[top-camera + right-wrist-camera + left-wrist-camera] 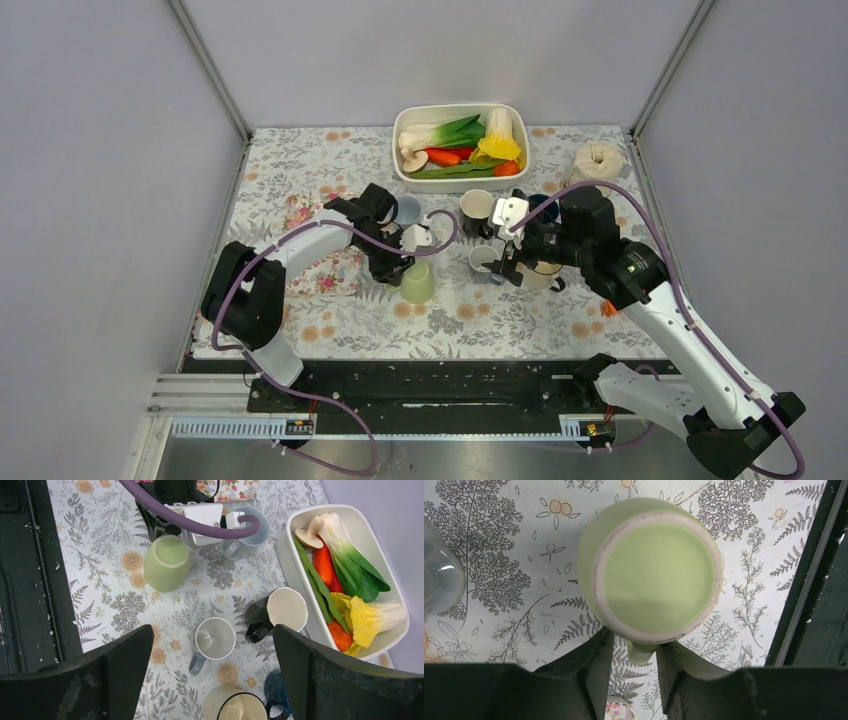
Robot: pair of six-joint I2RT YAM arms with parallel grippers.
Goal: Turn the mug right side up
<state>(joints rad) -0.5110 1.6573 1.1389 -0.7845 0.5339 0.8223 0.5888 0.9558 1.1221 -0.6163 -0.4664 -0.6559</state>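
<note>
The light green mug (418, 283) stands upside down on the patterned cloth, its flat base (654, 570) facing up. It also shows in the right wrist view as the green mug (167, 562). My left gripper (634, 645) is low at its near side, partly open and closing, its two fingers straddling the mug's handle (642, 652). The right finger lies against the handle; a narrow gap shows beside the left finger. From above, the left gripper (400, 262) sits just left of the mug. My right gripper (211, 630) hangs wide open and empty above the other cups, as the right gripper (505, 255) shows from overhead.
A grey mug (215, 639), a black mug with white inside (280, 611), a cream mug with a black rim (242, 707) and a pale blue mug (250, 527) stand upright nearby. A white tray (400, 165) of vegetables is behind. A floral cloth (320, 255) lies left.
</note>
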